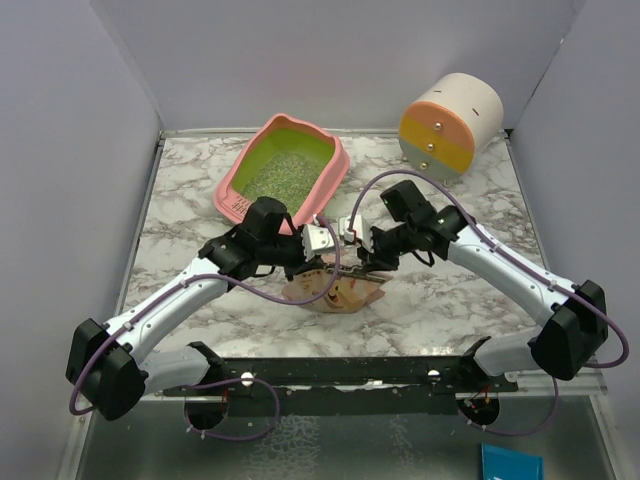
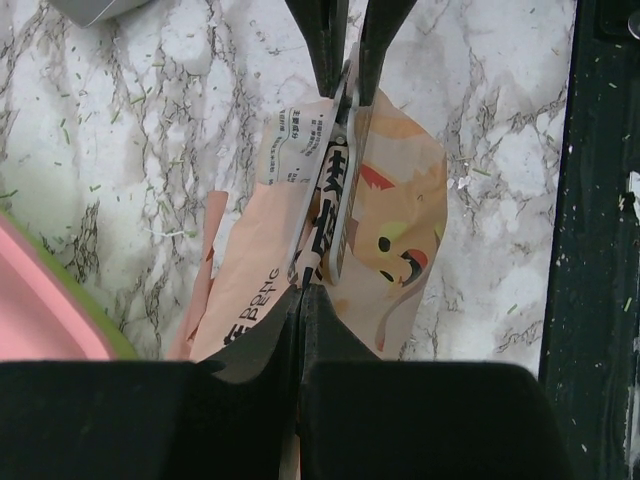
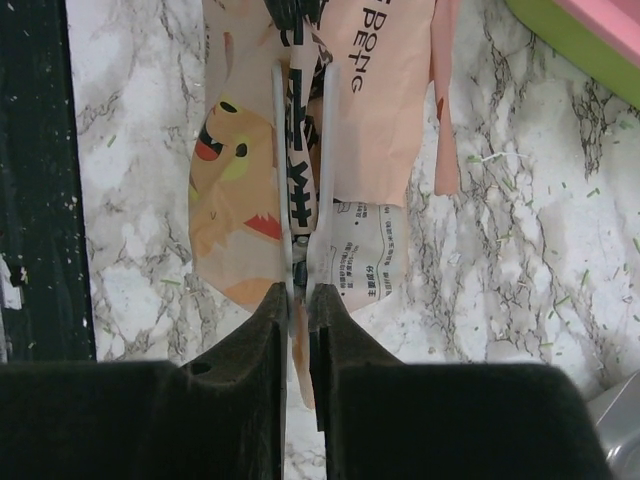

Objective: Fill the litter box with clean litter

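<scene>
Fig.: top view plus both wrist views. L gripper (image 2: 300, 296) and R gripper (image 3: 298, 292) meet at mid-table, tips facing each other. L is pinched tight and R is opening, close together at the middle of the top edge of the beige-orange pouch (image 1: 338, 292), which has cartoon-cat print and lies flattened beneath them over the marble table (image 1: 180, 230). Pouch-to-table contact can't be told. Litter box (image 1: 236, 200) sits just behind the grippers, left of centre, set at an angle w/ slotted lip toward the L arm. Clean litter (image 1: 275, 175) covers its green floor. Green flecks (image 3: 490, 157) dot the marble near the pouch. Round drawer cabinet (image 1: 450, 125) is at far right, well apart.
</scene>
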Controlling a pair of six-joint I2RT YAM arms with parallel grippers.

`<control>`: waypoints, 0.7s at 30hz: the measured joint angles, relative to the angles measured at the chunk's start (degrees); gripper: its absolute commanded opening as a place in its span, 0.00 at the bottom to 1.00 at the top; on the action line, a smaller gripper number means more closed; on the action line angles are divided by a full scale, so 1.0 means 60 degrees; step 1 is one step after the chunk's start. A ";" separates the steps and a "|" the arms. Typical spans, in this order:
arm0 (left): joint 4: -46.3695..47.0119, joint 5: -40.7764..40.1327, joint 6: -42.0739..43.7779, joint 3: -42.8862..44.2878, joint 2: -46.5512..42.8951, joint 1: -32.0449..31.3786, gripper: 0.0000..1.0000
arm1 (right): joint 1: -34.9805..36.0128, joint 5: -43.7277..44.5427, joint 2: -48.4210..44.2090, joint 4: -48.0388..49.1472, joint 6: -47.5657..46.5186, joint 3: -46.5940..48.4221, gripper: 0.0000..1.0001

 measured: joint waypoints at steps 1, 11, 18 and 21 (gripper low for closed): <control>0.0036 -0.0018 -0.0040 -0.0022 0.0000 -0.0004 0.08 | 0.0011 0.0040 0.0000 0.0036 0.0055 -0.0025 0.21; 0.0984 -0.0433 -0.0641 -0.0073 -0.0444 -0.0066 0.36 | 0.0146 0.0841 -0.0022 0.0266 0.1002 -0.0069 0.47; 0.2000 -0.2328 -0.1730 -0.0324 -0.1341 -0.0080 0.41 | 0.0153 0.1599 -0.0867 0.0685 0.2160 -0.0066 0.52; 0.2444 -0.3457 -0.2408 -0.0324 -0.1599 -0.0080 0.41 | 0.0153 0.2248 -0.1519 0.1290 0.2983 -0.0066 0.59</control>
